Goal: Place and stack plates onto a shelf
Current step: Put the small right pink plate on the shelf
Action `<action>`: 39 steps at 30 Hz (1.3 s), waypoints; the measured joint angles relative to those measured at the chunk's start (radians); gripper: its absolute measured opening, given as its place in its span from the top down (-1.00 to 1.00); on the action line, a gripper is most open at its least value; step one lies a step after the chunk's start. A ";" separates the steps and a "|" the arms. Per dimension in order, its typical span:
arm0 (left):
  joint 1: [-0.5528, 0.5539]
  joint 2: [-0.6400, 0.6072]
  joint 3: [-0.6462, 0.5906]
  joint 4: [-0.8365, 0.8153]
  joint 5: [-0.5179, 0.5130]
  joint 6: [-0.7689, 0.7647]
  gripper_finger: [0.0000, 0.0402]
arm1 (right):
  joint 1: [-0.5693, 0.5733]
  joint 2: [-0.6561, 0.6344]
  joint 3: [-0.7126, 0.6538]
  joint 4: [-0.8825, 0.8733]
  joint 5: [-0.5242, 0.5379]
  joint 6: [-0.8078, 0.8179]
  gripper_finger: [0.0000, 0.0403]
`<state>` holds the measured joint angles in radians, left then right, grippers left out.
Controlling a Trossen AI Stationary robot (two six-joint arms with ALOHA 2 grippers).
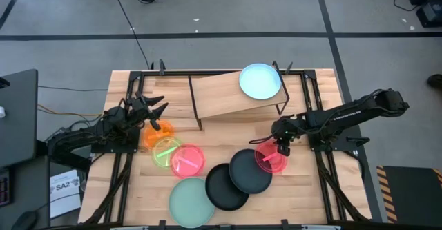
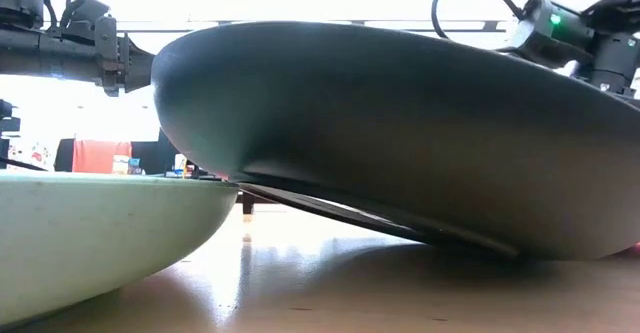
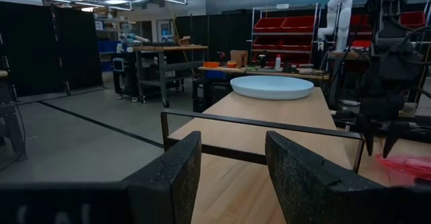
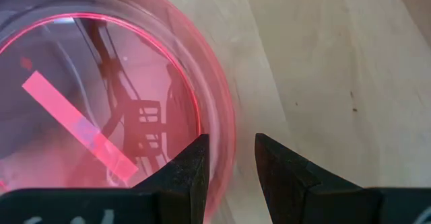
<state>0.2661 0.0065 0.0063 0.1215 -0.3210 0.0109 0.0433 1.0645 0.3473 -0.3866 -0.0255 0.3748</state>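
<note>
Right gripper (image 4: pixel 229 163) hangs part-open, straddling the red plate (image 4: pixel 101 103) rim; best sink squarely, then pinch. Left gripper (image 3: pixel 232 167) waits, open.

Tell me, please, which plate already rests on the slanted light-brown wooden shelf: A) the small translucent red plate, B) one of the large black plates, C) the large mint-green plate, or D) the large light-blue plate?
D: in the high view the large light-blue round plastic plate sits alone on the slanted light-brown wooden shelf, while every other plate lies on the slatted tabletop below it.
</note>
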 joint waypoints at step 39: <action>-0.005 0.001 0.060 0.046 0.004 0.000 0.14 | 0.000 0.000 -0.003 -0.003 -0.084 -0.001 0.96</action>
<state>0.2609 0.0074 0.0663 0.1675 -0.3169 0.0109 0.0433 1.0645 0.3439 -0.3897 -0.1093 0.3734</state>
